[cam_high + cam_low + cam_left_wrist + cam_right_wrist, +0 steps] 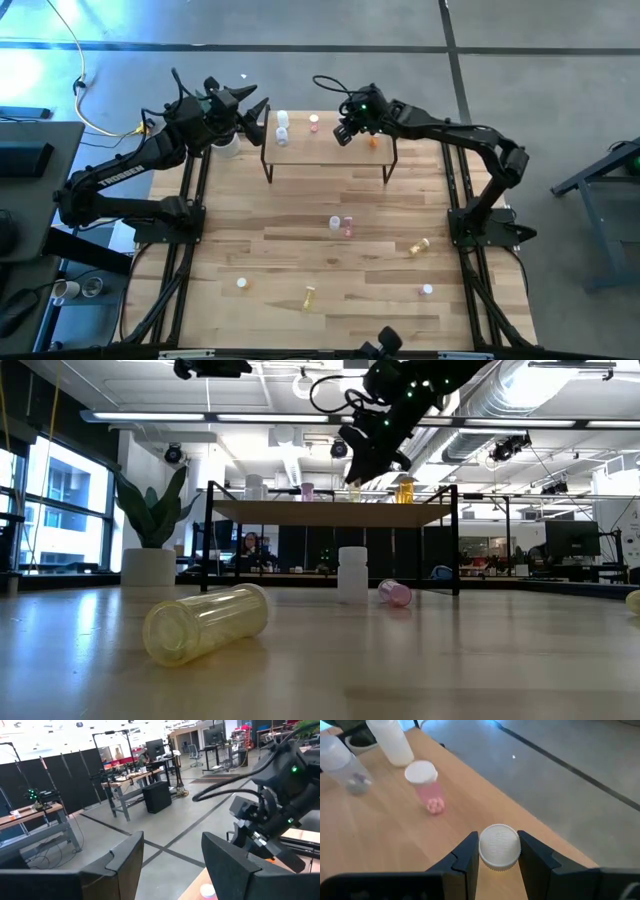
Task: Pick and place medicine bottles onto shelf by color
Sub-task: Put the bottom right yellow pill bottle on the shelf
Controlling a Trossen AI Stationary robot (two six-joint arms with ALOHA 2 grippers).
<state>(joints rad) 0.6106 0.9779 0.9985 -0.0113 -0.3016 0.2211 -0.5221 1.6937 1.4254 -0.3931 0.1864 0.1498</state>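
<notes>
Lying on its side closest to the low camera is a pale yellow bottle, with a white bottle standing upright and a pink bottle lying farther back on the desk. Beyond them the shelf is carrying a row of bottles, and my right tool is hanging down onto it.

From above, my right tool is working over the shelf, just beside an orange bottle; two white ones and a pink one are standing toward the other end. Six more bottles are waiting scattered on the desk. My left tool is waiting off the shelf's left end.

Through the left wrist camera, my left tool is standing with its fingers apart and nothing between them (only the room beyond).

Through the right wrist camera, my right tool is clamping a white-capped bottle just under its cap; its body is hidden here, though the low view is hinting at pale yellow. It is sitting near the shelf's edge.

I am judging these bottles light, stiff and smooth-sided, so easy to tip or roll. Pinching the upper body below the cap looks like the surest hold.
</notes>
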